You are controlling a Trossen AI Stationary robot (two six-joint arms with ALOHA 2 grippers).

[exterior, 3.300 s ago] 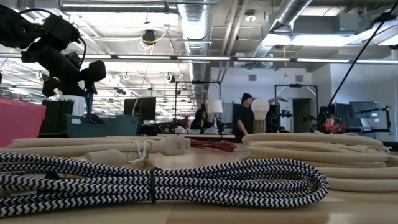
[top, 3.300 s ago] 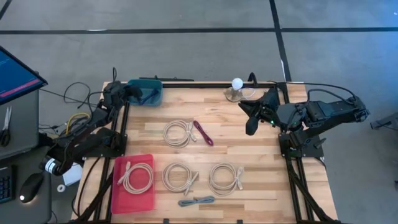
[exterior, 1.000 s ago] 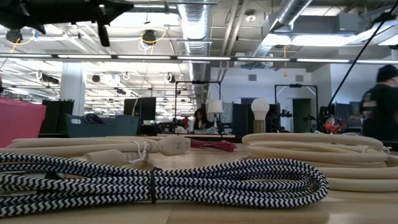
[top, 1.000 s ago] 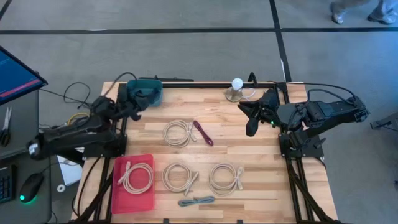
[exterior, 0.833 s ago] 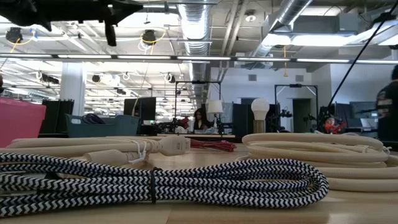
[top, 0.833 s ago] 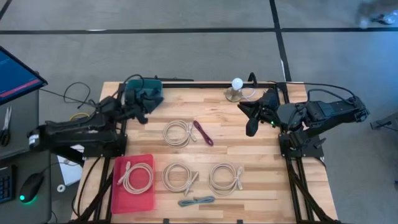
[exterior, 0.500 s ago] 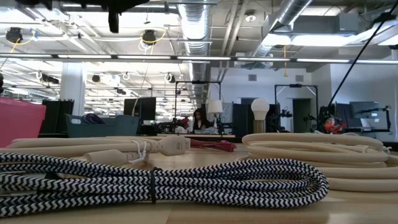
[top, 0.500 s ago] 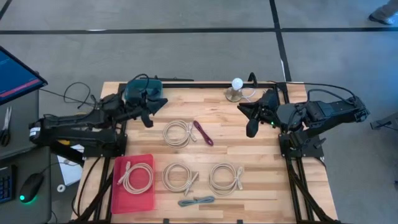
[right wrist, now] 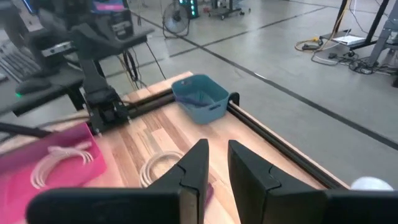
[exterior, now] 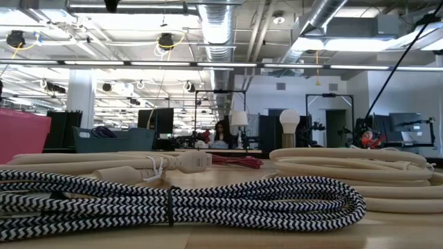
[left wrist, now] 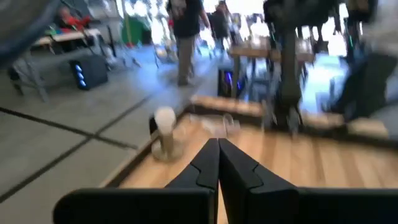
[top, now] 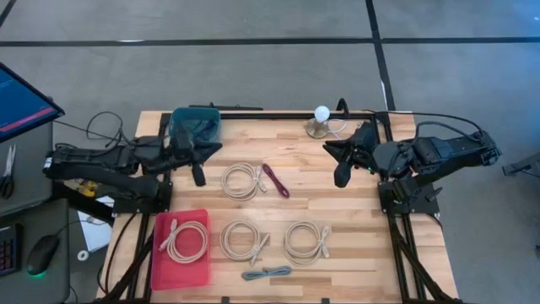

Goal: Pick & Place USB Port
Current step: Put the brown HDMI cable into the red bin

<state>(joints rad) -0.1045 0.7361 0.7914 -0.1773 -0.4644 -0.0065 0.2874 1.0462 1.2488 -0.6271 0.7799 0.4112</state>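
Several coiled cables lie flat on the wooden table. A beige coil [top: 242, 180] and a maroon cable [top: 275, 180] are mid-table. Another beige coil [top: 184, 239] rests in the pink tray [top: 169, 272]. Two more beige coils [top: 245, 241] [top: 305, 242] and a black-and-white braided cable [top: 266, 273] [exterior: 208, 204] lie near the front edge. My left gripper [top: 199, 177] [left wrist: 217, 152] is shut and empty, in the air just left of the mid-table beige coil. My right gripper [top: 339, 177] [right wrist: 214, 158] hangs at the right with a narrow gap between its fingers, holding nothing.
A teal bin [top: 181, 118] [right wrist: 200, 98] stands at the far left corner, partly under my left arm. A white bulb lamp [top: 321, 116] [left wrist: 165, 127] stands at the far edge. Bare wood lies between the maroon cable and my right gripper.
My left arm has swung out from the table's left edge beside the teal bin. Its shut gripper has gone toward the near edge and a little right, ending beside the mid-table beige coil. In the low view it has left the picture at the top.
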